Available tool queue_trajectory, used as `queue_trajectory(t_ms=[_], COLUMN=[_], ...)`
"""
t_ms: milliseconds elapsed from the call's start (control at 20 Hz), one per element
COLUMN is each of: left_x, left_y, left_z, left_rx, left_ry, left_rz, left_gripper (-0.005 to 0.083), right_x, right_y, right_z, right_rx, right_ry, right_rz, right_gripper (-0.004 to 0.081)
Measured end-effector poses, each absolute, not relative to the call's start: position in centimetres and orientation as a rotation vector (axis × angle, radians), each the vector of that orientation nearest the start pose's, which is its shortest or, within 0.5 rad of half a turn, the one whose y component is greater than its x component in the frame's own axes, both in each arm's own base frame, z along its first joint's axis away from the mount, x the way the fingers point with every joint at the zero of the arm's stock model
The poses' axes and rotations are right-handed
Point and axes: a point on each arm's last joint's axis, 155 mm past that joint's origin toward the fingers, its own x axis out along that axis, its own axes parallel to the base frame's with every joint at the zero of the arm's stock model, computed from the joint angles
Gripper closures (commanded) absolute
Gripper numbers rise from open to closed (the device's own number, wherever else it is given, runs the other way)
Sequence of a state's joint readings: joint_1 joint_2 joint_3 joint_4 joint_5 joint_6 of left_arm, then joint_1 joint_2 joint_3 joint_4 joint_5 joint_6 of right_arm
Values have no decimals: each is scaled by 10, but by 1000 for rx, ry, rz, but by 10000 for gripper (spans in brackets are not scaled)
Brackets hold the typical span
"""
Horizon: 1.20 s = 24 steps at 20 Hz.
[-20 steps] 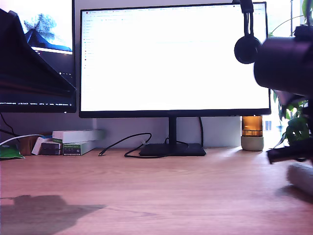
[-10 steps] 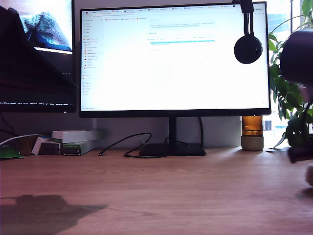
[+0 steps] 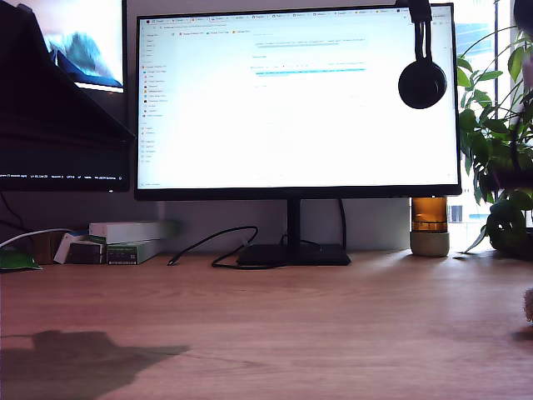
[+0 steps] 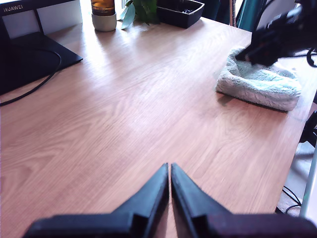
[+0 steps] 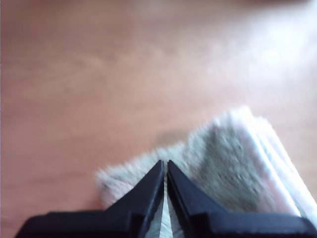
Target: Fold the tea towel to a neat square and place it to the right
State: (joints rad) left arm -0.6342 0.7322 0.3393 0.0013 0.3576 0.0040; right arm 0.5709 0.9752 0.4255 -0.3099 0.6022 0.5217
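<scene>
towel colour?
Pale grey-white, fluffy; the towel shows best in the first wrist view.

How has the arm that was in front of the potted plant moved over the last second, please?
Yes. In the exterior view it has withdrawn toward that view's right, uncovering the plant; only a blur remains at the edge, and a scrap of the tea towel shows.

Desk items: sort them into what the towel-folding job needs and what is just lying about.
Job:
- fluffy pale grey terry tea towel, folded
- my second gripper

Lying about:
- black headphones
- amber jar
- leafy green plant
- white boxes
</scene>
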Motion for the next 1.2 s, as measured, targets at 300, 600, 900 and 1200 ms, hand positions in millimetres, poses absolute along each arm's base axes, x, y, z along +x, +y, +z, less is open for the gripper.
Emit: queue_trajectory(t_ms=[300,600,900,1200], left_x=[229,270,287,281], left_y=[-201,-144,-99,-86], left_z=[176,186,188,210], left_rx=[17,-51,-133,-129], left_ry=[299,264,262,182], left_rz=[-812,-604,-481,-445], left_gripper=[794,794,794,794], right_x=[280,294,274,250], right_y=[82,29,-12,-17], right_z=[132,147,175,207], right_rx=[-62,-7,63,64], right_ry=[504,470,390,258], right_rz=[23,-64,-101,-106], right_gripper=[783,783,783,783])
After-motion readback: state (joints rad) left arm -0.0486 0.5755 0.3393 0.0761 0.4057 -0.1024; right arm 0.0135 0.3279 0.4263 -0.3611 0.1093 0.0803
